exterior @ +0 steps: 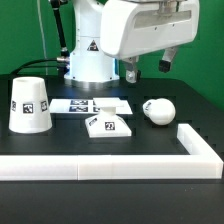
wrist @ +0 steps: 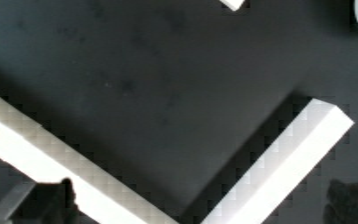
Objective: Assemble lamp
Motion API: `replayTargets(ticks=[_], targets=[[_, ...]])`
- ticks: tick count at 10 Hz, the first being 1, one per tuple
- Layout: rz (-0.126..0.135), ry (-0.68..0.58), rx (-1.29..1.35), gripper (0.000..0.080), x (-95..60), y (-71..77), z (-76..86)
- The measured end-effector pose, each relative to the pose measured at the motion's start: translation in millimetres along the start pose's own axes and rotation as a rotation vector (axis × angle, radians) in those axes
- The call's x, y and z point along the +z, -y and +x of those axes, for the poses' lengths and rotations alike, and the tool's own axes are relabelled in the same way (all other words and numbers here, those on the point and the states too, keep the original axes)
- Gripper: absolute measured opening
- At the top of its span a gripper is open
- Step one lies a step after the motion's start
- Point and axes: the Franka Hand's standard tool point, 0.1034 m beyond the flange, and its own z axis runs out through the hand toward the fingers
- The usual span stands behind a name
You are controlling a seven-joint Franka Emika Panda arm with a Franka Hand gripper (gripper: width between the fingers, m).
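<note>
The lamp lies in three loose white parts on the black table. The tapered shade [exterior: 30, 105] stands at the exterior view's left. The flat square base [exterior: 108, 124] lies in the middle. The round bulb [exterior: 158, 110] lies on its side to the right of the base. My gripper [exterior: 150, 66] hangs above and in front of the bulb, apart from every part. In the wrist view my gripper [wrist: 199, 205] is open and empty, with one dark finger [wrist: 43, 200] at each side. Below it is bare table.
The marker board [exterior: 90, 104] lies flat behind the base. The long white L-shaped border wall [exterior: 100, 165] runs along the front and turns back at the right; its corner shows in the wrist view [wrist: 282, 150]. The robot's white pedestal [exterior: 88, 60] stands at the back.
</note>
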Motion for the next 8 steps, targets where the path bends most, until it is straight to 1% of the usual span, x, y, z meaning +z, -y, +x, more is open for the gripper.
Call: replayTargets(ticks=[1,2,3,4,5,8], targets=[[-0.025,-0.032,-0.010,0.0699,3.8,-3.5,-11.1],[-0.047,-0.057,-0.001,0.0699,13.3,-3.7,-35.9],[-0.059,-0.071,0.015,0.0699,23.1,-3.6,-53.1],[-0.076,-0.096,0.021,0.0699,31.3,-7.8,-60.9],[-0.083,-0.107,0.026,0.0699,37.9,-10.3,-68.9],[-0.078,-0.103,0.042,0.0699,37.2,-8.7,-66.6]])
